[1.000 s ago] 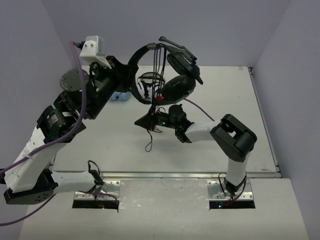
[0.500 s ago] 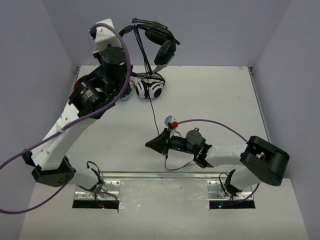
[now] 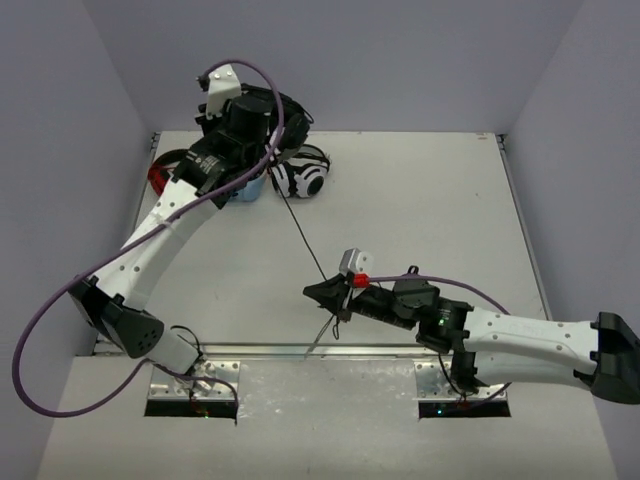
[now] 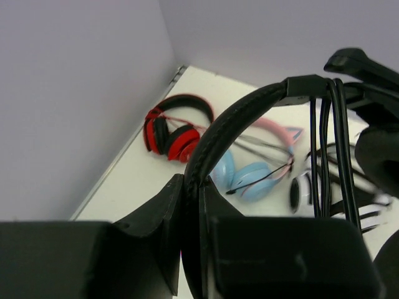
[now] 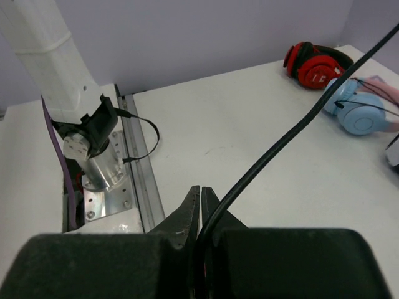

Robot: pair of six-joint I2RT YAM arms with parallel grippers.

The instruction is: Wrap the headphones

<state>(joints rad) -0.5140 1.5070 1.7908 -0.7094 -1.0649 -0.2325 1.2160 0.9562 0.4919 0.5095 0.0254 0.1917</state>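
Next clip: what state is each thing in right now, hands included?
All-black over-ear headset: held above the table by its headband.
Thin black cable: looped over the headband, the rest pulled straight.
Left hand: shut on the headset.
Right hand: shut on the cable.
Red-and-black headphones: lying on the table.
Light-blue-and-pink headphones: lying on the table.
Black-and-white headphones: lying on the table.

Headphones (image 4: 229, 116) matt black plastic; table (image 5: 206, 124) smooth white.
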